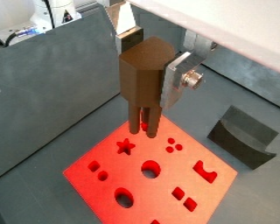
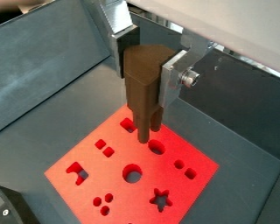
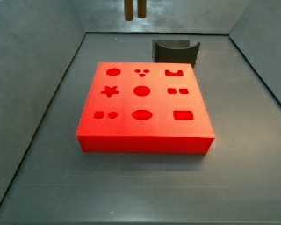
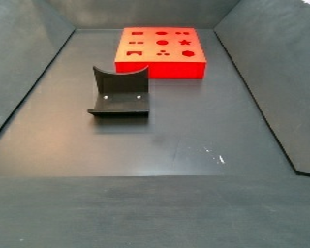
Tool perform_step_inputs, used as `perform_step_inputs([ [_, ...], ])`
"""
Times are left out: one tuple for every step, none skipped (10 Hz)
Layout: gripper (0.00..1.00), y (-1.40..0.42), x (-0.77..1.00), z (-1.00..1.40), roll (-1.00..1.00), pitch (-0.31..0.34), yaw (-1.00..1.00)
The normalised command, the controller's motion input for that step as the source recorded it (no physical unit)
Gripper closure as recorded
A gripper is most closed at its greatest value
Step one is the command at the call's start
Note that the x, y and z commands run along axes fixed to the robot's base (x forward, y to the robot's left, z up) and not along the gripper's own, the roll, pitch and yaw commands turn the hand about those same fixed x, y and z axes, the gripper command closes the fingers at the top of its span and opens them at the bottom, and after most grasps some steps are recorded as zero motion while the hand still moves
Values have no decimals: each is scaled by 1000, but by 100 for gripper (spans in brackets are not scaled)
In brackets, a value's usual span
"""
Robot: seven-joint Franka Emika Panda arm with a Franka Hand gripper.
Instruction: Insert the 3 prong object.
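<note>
Gripper (image 1: 145, 80) above red block (image 1: 154, 171) — fingers clamped on 3 prong object (image 1: 143, 83), prongs down, clear of block; dark holder (image 1: 244, 136) beside block.

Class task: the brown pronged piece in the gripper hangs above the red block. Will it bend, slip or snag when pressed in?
The 3 prong object looks rigid, so it probably won't flex. Its thin prongs could snag the red block if misaligned. The gripper clamps only its flat sides, so it might slip upward under pressure.
</note>
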Motion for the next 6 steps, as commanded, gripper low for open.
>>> perform_step_inputs([
  [100,69,26,0,0,0,23],
  [100,186,123,-49,-101,0,197],
  [100,374,223,-194,-220,-17,389],
  [100,237,223,-346,-213,-64,523],
  [100,191,106,-343,-166,-129,660],
  [100,283,89,-163,-24,-140,694],
])
